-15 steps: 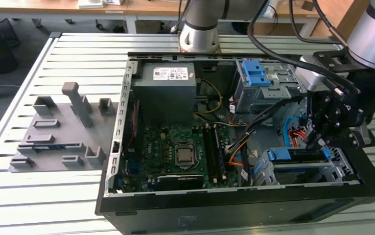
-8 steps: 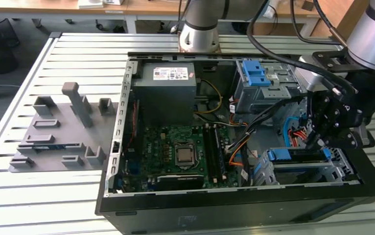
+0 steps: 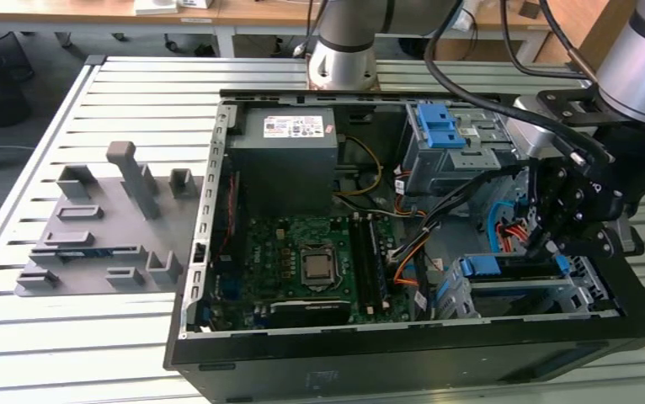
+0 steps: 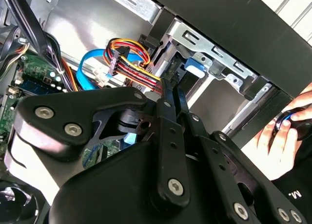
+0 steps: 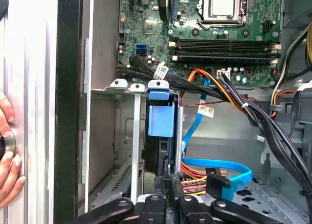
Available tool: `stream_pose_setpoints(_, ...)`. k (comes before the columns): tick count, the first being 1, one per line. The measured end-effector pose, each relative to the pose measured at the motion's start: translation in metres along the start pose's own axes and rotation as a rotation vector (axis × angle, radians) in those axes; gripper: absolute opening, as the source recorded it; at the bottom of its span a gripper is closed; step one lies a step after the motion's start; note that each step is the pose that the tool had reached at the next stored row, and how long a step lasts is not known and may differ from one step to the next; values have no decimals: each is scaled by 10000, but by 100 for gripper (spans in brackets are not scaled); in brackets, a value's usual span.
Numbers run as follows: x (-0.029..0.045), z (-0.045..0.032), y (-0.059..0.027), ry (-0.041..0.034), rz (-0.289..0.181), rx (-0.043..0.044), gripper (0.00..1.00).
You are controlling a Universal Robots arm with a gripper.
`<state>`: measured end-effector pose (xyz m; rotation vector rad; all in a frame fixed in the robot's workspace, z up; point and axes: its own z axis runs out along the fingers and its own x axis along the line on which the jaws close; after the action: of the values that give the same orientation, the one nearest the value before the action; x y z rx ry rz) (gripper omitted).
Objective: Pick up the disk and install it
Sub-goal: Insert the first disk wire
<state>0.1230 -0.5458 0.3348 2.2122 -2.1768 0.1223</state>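
The disk (image 3: 500, 271) stands on edge in the lower drive cage (image 3: 570, 299) at the case's front corner on the exterior view's right. Its blue carrier end (image 5: 161, 118) faces the motherboard, and the dark body (image 5: 157, 153) runs back from it toward me. My gripper (image 3: 547, 242) reaches down into the case right at the disk's near end. In both wrist views the fingertips (image 4: 169, 87) sit close together, shut, against the disk's edge beside a blue tab (image 4: 195, 68). Whether they pinch it is hidden. In the first wrist view the gripper (image 5: 165, 184) lines up with the disk's slot.
A grey power supply (image 3: 289, 156), motherboard (image 3: 311, 261) and upper cage with a blue latch (image 3: 440, 126) fill the case. Blue data cable (image 5: 222, 166) and orange-red power leads (image 4: 127, 58) hang close to the fingers. A person's hand (image 5: 7, 153) rests outside the case. A grey fixture (image 3: 109, 227) lies on the table.
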Motion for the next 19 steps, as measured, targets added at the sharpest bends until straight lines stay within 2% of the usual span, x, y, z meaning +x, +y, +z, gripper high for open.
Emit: stream_pose_setpoints(19,3,-3,-11,5,132,-11,16)
